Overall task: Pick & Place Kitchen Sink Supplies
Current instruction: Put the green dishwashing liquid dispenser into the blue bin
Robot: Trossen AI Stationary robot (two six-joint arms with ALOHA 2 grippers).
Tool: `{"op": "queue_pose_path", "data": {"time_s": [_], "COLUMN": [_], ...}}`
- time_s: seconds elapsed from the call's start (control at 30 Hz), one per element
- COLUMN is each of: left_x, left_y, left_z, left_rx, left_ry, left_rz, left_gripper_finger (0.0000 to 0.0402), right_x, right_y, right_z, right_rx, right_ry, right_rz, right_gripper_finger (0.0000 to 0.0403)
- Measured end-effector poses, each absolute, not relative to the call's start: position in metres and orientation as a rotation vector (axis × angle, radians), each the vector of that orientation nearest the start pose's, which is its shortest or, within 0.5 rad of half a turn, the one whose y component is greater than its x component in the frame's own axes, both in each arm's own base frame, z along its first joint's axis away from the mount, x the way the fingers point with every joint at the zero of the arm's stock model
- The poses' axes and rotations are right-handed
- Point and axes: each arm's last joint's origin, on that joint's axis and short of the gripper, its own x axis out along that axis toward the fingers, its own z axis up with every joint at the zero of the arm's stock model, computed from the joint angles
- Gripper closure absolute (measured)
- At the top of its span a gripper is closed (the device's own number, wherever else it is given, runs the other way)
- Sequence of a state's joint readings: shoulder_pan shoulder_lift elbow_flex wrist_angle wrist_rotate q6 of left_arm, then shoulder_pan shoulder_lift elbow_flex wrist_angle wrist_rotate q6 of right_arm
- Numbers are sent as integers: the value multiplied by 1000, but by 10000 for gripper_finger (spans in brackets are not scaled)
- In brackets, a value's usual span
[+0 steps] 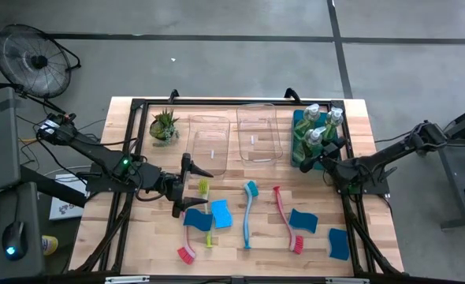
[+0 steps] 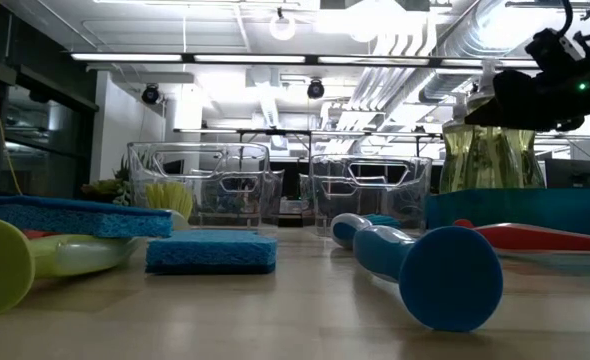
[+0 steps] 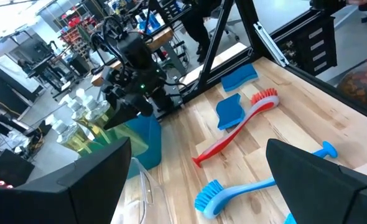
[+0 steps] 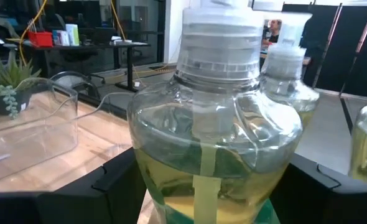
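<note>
My right gripper [image 1: 313,158] is shut on a clear bottle of yellowish soap [image 4: 214,143] at the teal bin [image 1: 299,151] at the table's far right; other soap bottles [image 1: 327,122] stand in that bin. My left gripper [image 1: 191,187] hovers open and empty left of centre, above a yellow-green brush [image 1: 204,189]. On the near half of the table lie a teal brush [image 1: 248,213], a red brush [image 1: 286,225], another red-headed brush [image 1: 187,252] and several blue sponges [image 1: 221,213]. My right gripper pinches the soap bottle's round body [image 4: 147,174] between its two fingers, one on each side, below the white cap. The fingers come in level from the table's right side. The bottle stands upright; whether its base is clear of the bin I cannot tell.
Two clear bins [image 1: 210,143] [image 1: 258,132] stand at the far middle of the table, and a small spiky potted plant [image 1: 164,126] sits to their left. A black frame runs along the table's edges. Bare wood shows at the near left [image 1: 130,237].
</note>
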State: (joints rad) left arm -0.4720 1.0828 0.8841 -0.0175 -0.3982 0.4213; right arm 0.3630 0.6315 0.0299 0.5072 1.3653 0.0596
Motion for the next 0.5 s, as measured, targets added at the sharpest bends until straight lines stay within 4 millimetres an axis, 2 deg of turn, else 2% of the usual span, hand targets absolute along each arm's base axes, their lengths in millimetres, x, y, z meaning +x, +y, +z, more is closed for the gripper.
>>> {"op": "queue_pose_path", "data": {"time_s": [0.27, 0.5], "left_x": [219, 219], "left_y": [-99, -99], "left_z": [327, 327], "left_rx": [510, 510], "left_ry": [177, 177], "left_rz": [-114, -114], "left_gripper_finger": [35, 35], "right_x": [118, 120], "right_y": [14, 16], "right_z": [168, 167], "right_rx": [-30, -40], "right_ry": [26, 37], "right_rz": [-1013, -931], "right_gripper_finger": [128, 128]}}
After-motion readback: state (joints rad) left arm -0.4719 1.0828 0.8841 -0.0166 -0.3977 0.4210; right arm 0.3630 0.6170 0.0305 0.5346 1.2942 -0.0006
